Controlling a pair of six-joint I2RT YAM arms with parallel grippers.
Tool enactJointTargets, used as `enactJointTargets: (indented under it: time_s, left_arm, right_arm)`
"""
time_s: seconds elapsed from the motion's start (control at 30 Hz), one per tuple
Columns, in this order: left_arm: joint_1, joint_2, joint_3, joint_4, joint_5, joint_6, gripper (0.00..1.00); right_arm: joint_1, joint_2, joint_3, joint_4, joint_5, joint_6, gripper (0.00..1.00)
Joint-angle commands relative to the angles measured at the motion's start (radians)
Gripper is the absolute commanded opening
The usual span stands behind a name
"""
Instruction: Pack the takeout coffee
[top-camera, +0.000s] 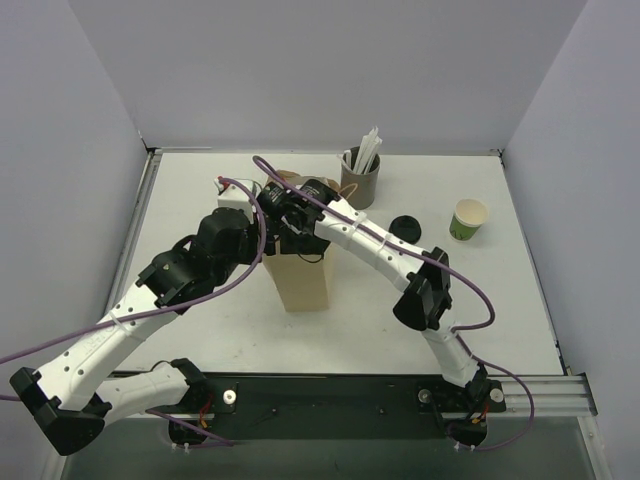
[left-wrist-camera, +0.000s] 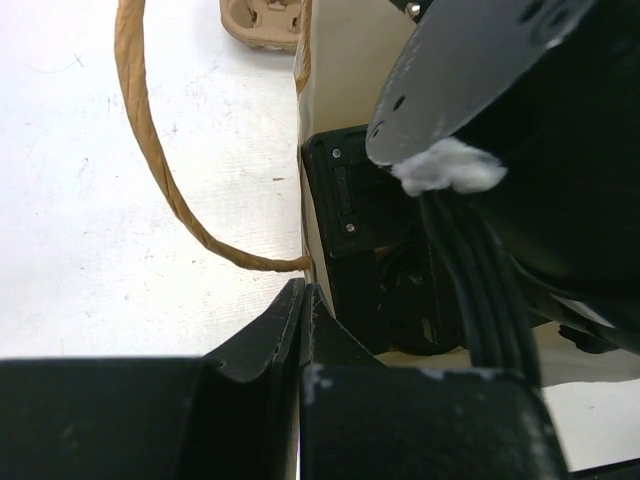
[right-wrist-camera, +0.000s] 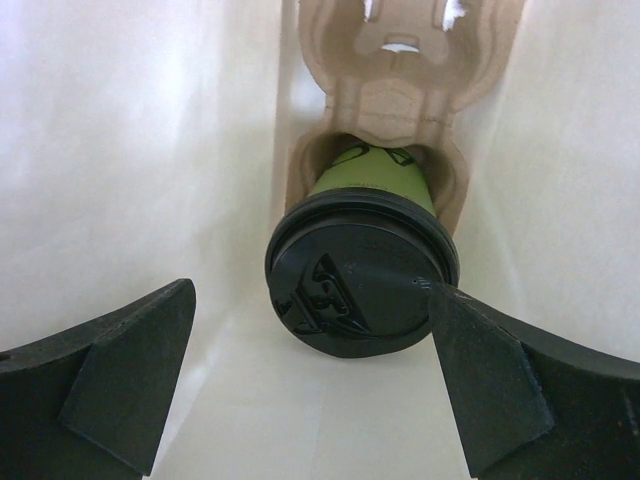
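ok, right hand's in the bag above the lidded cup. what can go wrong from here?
1. Right hand is open, one finger seemingly against the lid: withdrawing could pop it or tip the cup in the carrier.
2. Left hand pinches only the bag edge; the right arm leaving might drag the bag over.

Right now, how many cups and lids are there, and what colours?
Green cups: 2, the open green cup on the table and the lidded green cup inside the paper bag.
Grey cups: 1, the grey cup holding white straws.
Black lids: 2, the loose black lid on the table and the fitted black lid on the bagged cup.
Total: 5.
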Motion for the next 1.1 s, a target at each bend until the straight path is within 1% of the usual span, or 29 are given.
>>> enactJointTargets:
  time_s: [0.0,0.17,0.5,0.77,0.97,1.0,1.07]
  left_arm:
    - [0.006,0.008,0.015,0.016,-0.016,0.010,0.00]
    - [0.006,0.008,0.021,0.013,-0.014,0.011,0.00]
    - [0.004,0.020,0.040,0.022,-0.007,0.024,0.00]
    - [0.003,0.023,0.044,0.023,-0.010,0.031,0.00]
    - [0.003,0.028,0.058,0.026,0.007,0.036,0.00]
    - [0.003,0.029,0.063,0.028,0.009,0.035,0.00]
    - [0.003,0.026,0.067,0.033,0.020,0.033,0.00]
  right_arm:
    - [0.004,-0.094,0.045,-0.064,0.045,0.004,0.96]
    - [0.007,-0.120,0.072,-0.058,0.046,0.001,0.97]
    - [0.006,-0.190,0.046,0.020,0.071,-0.011,0.97]
    - [0.009,-0.322,-0.070,0.241,0.065,-0.069,0.97]
    - [0.006,-0.405,-0.104,0.365,0.076,-0.112,0.97]
    - [0.003,-0.419,-0.127,0.414,0.068,-0.126,0.97]
    - [-0.003,-0.462,-0.144,0.457,0.054,-0.134,0.97]
